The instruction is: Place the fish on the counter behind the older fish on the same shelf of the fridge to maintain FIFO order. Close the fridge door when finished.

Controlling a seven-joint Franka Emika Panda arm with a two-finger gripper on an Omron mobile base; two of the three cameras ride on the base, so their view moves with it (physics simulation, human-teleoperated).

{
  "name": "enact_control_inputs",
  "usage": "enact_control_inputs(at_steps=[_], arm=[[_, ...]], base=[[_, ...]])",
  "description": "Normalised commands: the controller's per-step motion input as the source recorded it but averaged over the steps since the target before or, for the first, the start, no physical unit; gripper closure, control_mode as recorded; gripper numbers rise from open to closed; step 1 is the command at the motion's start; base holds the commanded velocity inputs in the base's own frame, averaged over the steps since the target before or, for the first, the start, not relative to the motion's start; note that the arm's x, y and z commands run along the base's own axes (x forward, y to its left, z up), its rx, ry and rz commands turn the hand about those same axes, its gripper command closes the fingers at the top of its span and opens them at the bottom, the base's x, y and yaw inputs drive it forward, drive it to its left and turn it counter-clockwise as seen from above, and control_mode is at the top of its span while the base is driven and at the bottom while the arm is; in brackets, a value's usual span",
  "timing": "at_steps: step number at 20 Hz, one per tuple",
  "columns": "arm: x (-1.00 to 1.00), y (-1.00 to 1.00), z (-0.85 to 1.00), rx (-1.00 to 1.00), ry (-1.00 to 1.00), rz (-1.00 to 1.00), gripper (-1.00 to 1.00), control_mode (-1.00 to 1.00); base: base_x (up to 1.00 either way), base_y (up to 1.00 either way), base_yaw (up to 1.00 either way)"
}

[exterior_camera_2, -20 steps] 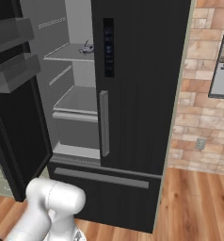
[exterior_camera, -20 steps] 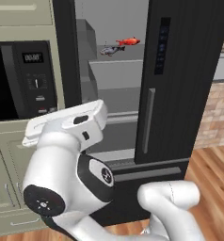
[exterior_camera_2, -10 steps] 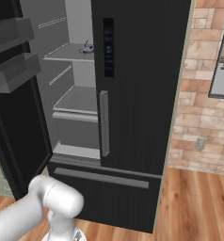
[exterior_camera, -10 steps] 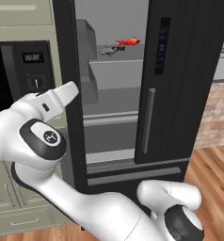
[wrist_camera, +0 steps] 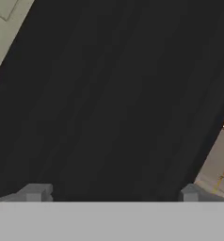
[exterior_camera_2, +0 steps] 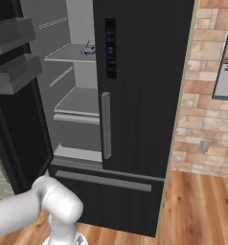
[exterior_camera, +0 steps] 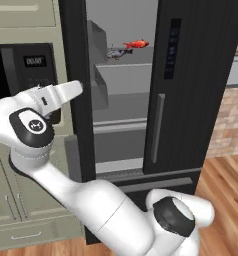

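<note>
The orange-red fish [exterior_camera: 136, 44] lies on the top shelf [exterior_camera: 128, 63] of the open fridge [exterior_camera_2: 144, 86], just behind and to the right of the grey-silver older fish [exterior_camera: 115, 52]. The older fish [exterior_camera_2: 88, 48] also shows on that shelf [exterior_camera_2: 68, 56] in the right base view. The left fridge door [exterior_camera_2: 13, 139] stands wide open with its bins facing in. In the hand view my gripper [wrist_camera: 113, 195] is open and empty, its fingertips [wrist_camera: 36, 192] close to a glossy black door panel [wrist_camera: 109, 94]. My white hand [exterior_camera: 63, 92] reaches toward that door's edge [exterior_camera: 76, 60]. The counter is out of view.
A black built-in microwave [exterior_camera: 21, 75] sits left of the fridge over olive-green cabinets [exterior_camera: 11, 200]. The right fridge door [exterior_camera: 201, 75] is closed. A brick wall [exterior_camera_2: 207, 119] and wood floor [exterior_camera_2: 197, 210] lie to the right. Lower grey shelves [exterior_camera_2: 80, 103] stand below the top one.
My arm has swung up and to the left, bringing the hand beside the open door's edge. Both fish stay where they were, and the jaws remain wide apart.
</note>
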Motion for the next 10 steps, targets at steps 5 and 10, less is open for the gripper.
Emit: enact_control_inputs(at_steps=[5,10], arm=[[0.27,-1.00,0.00,0.00,-0.06,-0.10,-1.00,-1.00],[0.30,-1.00,0.03,0.01,-0.11,-0.01,-1.00,-1.00]], base=[[0.00,0.00,0.00],[0.00,0.00,0.00]])
